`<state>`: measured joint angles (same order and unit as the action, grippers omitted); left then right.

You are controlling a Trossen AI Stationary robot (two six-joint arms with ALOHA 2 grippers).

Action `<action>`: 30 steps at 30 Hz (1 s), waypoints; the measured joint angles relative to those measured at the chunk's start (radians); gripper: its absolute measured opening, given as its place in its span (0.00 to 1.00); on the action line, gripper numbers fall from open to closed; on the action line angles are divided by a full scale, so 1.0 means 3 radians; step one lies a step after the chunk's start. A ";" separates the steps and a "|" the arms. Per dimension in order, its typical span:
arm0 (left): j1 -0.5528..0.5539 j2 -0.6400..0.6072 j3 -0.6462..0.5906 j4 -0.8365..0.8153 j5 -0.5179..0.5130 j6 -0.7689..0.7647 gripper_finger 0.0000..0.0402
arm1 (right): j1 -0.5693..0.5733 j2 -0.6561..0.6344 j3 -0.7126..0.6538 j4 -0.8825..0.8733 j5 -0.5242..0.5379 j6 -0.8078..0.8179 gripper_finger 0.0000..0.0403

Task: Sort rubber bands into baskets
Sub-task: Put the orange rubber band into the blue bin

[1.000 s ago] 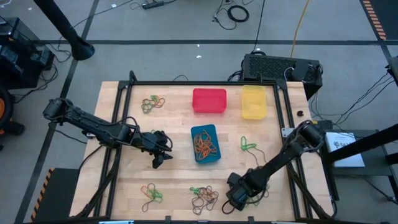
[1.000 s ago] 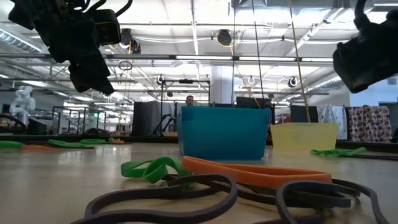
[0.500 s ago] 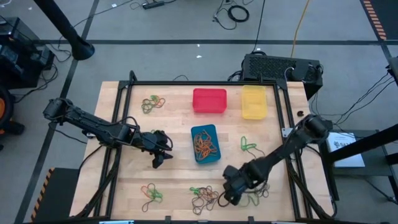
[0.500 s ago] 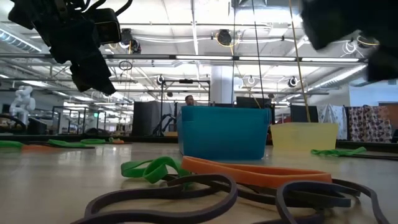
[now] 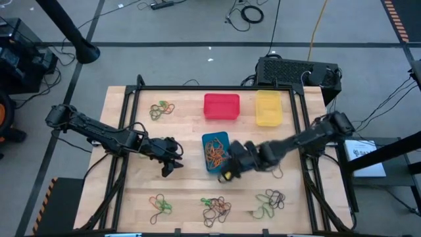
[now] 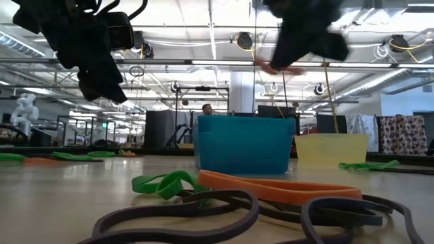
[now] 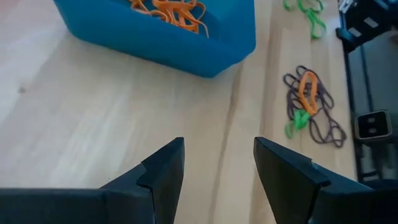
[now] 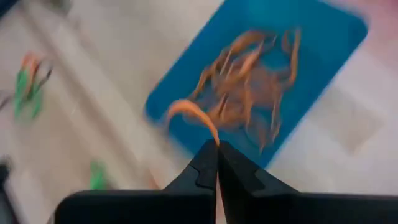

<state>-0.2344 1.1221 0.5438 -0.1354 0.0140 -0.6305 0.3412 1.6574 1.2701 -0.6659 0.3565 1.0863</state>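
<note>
My right gripper (image 5: pixel 227 172) (image 8: pixel 216 149) is shut on an orange rubber band (image 8: pixel 189 112) above the near right corner of the blue basket (image 5: pixel 206 139) (image 8: pixel 323 37). Several orange bands lie in that basket. In the low view the right gripper (image 6: pixel 298 51) hangs high over the blue basket (image 6: pixel 244 146), the band (image 6: pixel 278 68) under it. My left gripper (image 5: pixel 172 166) (image 7: pixel 217 168) stands open above bare table, left of the blue basket. The red basket (image 5: pixel 221 106) and the yellow basket (image 5: pixel 268 107) stand at the far side. My right gripper pinches one end of the orange band's loop (image 8: pixel 211 138) between its two fingertips. The fingers slant down from above, coming from the table's right. The band is lifted clear and curls out past the fingertips over the basket's edge.
Mixed piles of rubber bands lie at the far left (image 5: pixel 161 108), near left (image 5: pixel 160 204), near middle (image 5: pixel 216 209) and near right (image 5: pixel 268 203). Green bands (image 5: pixel 262 153) lie right of the blue basket. A black frame (image 5: pixel 197 88) borders the table.
My right gripper has risen from the near right pile and swung toward the table's far and left side, up to the blue basket, turning as it went. An orange band has come up with it, clear of the table. The near right pile now lies uncovered.
</note>
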 joint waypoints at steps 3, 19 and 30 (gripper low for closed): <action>-0.0003 0.0000 0.0000 -0.0001 0.0041 -0.0063 0.50 | -0.0267 0.0096 -0.0001 0.0334 -0.0036 -0.0251 0.00; 0.0009 -0.0001 0.0001 -0.0012 0.0197 -0.0680 0.50 | -0.0811 0.0160 -0.0003 0.0584 -0.0505 -0.1210 0.13; 0.0409 -0.0037 0.0075 -0.0069 0.0077 -0.1198 0.50 | -0.0903 0.0159 -0.0003 0.0678 -0.0514 -0.2219 0.28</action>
<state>-0.1118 1.1111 0.5664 -0.1561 0.0371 -0.9899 0.0703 1.7050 1.2694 -0.4625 0.2024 0.4207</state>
